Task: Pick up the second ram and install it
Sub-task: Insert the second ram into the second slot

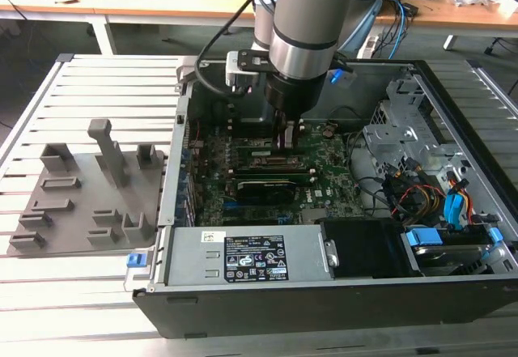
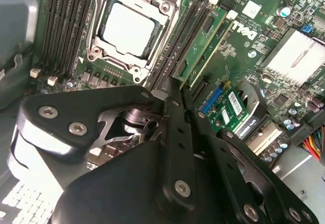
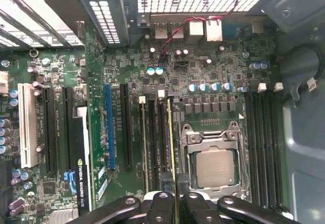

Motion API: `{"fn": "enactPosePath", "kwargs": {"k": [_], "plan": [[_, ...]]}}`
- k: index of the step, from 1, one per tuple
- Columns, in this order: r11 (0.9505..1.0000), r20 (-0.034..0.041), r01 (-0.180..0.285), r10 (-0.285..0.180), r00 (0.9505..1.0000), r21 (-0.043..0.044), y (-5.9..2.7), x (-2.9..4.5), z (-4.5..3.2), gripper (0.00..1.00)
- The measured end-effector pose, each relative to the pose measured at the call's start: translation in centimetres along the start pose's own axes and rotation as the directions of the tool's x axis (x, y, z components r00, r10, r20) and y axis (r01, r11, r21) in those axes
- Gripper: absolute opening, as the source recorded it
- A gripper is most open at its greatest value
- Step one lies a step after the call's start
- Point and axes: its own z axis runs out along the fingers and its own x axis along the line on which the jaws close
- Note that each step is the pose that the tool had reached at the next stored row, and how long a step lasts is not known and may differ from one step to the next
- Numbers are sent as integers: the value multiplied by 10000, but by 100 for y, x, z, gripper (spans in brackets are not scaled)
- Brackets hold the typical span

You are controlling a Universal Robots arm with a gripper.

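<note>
Gripper point(image 3: 175, 203) jaws clamped on ram point(image 3: 170, 142), standing edge-on above the slots beside the CPU socket point(image 3: 214, 163). Exterior view adds the open PC case point(image 1: 324, 292) on the slatted worktop point(image 1: 81, 292), grey tray point(image 1: 81, 203) alongside.

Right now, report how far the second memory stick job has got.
Done: the second memory stick is picked up and stands upright in line with the slots beside the processor. In hand: the gripper has its jaws shut on it. Left: it is not yet in a slot.
</note>
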Motion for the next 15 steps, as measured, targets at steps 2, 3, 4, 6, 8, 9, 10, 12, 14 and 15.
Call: {"fn": "enactPosePath", "kwargs": {"k": [2, 3, 4, 6, 8, 9, 10, 12, 14, 15], "plan": [[10000, -6, -1, 1, 10000, 1, -2, 2, 22, 14], [10000, -33, -4, 4, 10000, 2, -3, 3, 34, 14], [10000, -40, -5, 5, 10000, 3, -4, 4, 45, 14], [10000, -39, -7, 7, 10000, 3, -8, 8, 89, 14], [10000, -39, -6, 7, 10000, 3, -16, 14, 169, 14], [10000, -41, -7, 7, 10000, 3, -18, 16, 199, 14], [10000, -39, -6, 6, 10000, 3, -19, 19, 229, 14], [10000, -40, -5, 5, 10000, 3, -21, 23, 274, 14], [10000, -41, -7, 7, 10000, 3, -20, 25, 297, 14], [10000, -41, -7, 7, 10000, 3, -18, 25, 301, 14]]}}
